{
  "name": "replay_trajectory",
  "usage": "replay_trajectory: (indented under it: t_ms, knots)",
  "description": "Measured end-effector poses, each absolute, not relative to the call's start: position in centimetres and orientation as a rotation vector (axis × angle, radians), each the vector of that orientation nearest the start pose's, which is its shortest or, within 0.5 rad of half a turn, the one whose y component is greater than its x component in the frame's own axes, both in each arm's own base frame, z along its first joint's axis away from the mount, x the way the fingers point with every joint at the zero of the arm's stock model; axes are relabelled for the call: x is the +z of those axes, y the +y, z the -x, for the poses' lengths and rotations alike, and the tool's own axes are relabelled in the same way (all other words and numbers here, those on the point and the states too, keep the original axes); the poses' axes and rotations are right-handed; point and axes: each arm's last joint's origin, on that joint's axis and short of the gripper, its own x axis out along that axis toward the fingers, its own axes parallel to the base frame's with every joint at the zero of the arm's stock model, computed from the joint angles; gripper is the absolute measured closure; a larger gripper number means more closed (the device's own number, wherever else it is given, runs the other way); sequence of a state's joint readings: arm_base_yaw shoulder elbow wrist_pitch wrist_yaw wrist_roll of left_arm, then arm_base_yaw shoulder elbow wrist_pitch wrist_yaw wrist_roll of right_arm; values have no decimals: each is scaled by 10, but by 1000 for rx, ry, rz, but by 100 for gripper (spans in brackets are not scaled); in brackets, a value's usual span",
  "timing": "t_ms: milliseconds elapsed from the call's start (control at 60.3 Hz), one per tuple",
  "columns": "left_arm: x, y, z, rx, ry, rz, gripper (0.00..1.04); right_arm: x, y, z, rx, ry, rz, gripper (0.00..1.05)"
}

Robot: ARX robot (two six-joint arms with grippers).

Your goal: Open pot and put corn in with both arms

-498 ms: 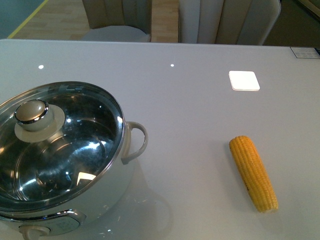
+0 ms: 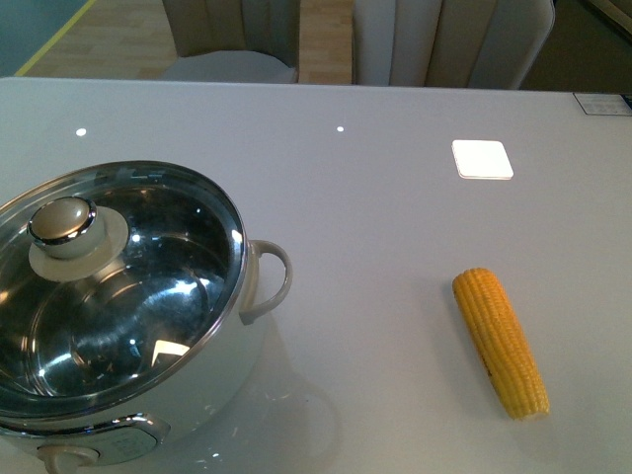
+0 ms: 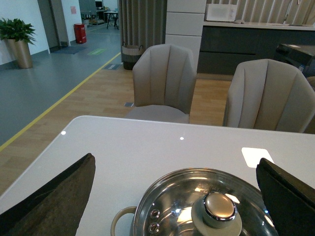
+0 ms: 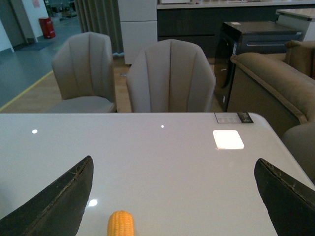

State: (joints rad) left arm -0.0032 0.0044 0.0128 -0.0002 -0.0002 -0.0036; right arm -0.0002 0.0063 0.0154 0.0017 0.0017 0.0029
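Observation:
The white pot [image 2: 252, 326] stands at the table's front left, closed by a glass lid [image 2: 138, 296] with a round steel knob [image 2: 63, 222]. The yellow corn [image 2: 500, 342] lies on the table at the front right. Neither arm shows in the front view. In the left wrist view my left gripper [image 3: 179, 196] is open, its fingers [image 3: 54, 201] wide apart above the lid knob [image 3: 219, 206]. In the right wrist view my right gripper [image 4: 177, 199] is open above the table, with the corn's tip [image 4: 121, 224] between the fingers, nearer one of them.
The white table [image 2: 375, 227] carries bright light reflections [image 2: 482, 159]. Beige chairs [image 3: 165, 81] stand behind its far edge. A small label [image 2: 600, 103] lies at the far right corner. A sofa [image 4: 275, 83] stands beyond the table.

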Motion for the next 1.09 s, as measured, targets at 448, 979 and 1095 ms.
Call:
replay_trajectory:
  t_ms: [448,979,1095]
  knots:
    - [158,-4,-99,-80,226,156,7,168,0,-97,0,-11,-3,9]
    - [138,-48,-183,-171,167,92,7,168,0,-97,0,-11,-3,9]
    - [116,-53,-206,-144,166,46,7,168,0,-97,0,-11,-3,9]
